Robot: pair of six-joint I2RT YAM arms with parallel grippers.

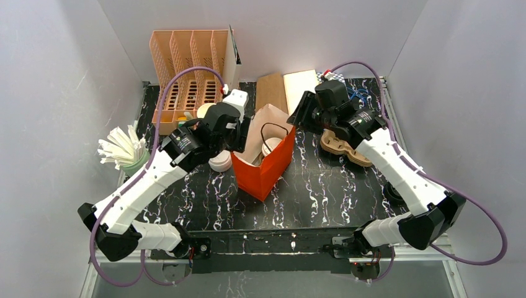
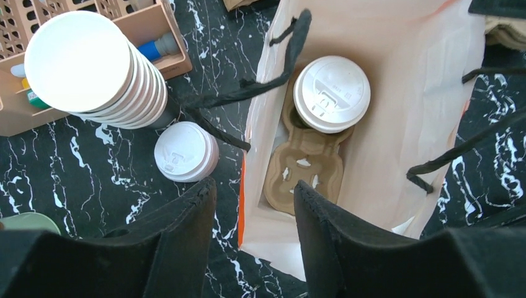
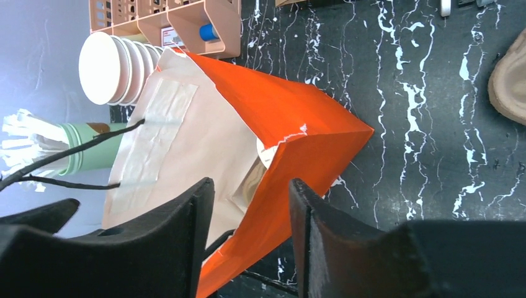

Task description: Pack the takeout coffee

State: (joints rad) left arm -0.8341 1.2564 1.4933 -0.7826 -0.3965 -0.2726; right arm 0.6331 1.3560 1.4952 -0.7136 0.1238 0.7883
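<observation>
Over the left rim of the orange bag point(image 1: 268, 175), the left gripper point(image 2: 254, 186) hung with its jaws spread and the paper edge between them. At the bag's right side, the right gripper point(image 3: 251, 184) stood spread likewise, astride the orange wall. Inside the bag, a white-lidded coffee cup point(image 2: 332, 93) sat in the far pocket of a cardboard carrier point(image 2: 304, 174). Just left of the bag lay a stack of white lids point(image 2: 185, 151), and beyond it stood a stack of white cups point(image 2: 87, 62).
</observation>
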